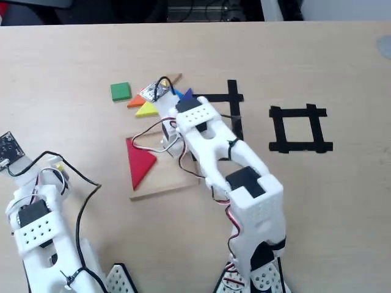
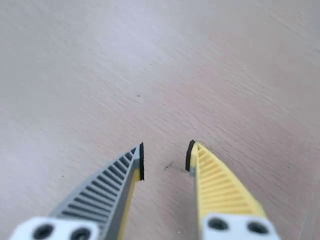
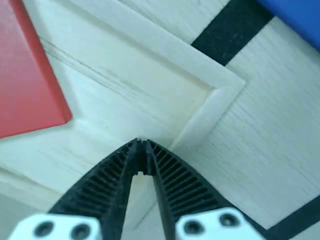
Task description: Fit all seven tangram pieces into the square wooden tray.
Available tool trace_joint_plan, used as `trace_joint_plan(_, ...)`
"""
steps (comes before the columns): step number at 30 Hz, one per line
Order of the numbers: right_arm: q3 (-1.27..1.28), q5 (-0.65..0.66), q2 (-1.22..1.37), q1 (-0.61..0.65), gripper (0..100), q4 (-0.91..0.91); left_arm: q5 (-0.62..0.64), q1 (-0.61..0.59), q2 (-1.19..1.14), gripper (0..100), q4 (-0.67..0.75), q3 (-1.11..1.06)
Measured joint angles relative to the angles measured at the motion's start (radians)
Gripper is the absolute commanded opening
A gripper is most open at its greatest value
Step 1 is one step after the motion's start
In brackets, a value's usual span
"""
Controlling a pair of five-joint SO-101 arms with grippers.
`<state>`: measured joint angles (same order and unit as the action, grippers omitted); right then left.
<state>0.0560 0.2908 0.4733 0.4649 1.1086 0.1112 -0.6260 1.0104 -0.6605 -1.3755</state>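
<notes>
Red triangle (image 1: 139, 162) lies in wooden tray (image 1: 165, 180); green square (image 1: 120, 91) sits outside, apart. I read right gripper (image 3: 140, 150) pinched together, empty, over tray corner; left gripper (image 2: 165, 159) parted, empty, above table (image 2: 100, 60).

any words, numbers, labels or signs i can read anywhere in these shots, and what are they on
No text can be read in any view.
the black tape square outline on the light wooden table: a plain mark, no lettering.
the small circuit board at an arm's wrist: any print is too small to read.
the red triangle piece, the green square piece and the pale wooden tray: blank.
</notes>
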Motion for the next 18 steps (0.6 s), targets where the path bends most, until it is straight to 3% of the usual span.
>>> trace_joint_plan(12, -0.026, 0.002, -0.106, -0.021, 1.1, 0.103, 0.0, 0.0, 0.0, 17, 0.0, 0.0)
trace_joint_plan(18, -0.083, 0.147, -0.25, -0.04, 1.1, 0.015, 0.0, 0.0, 0.0, 17, 0.0, 0.0)
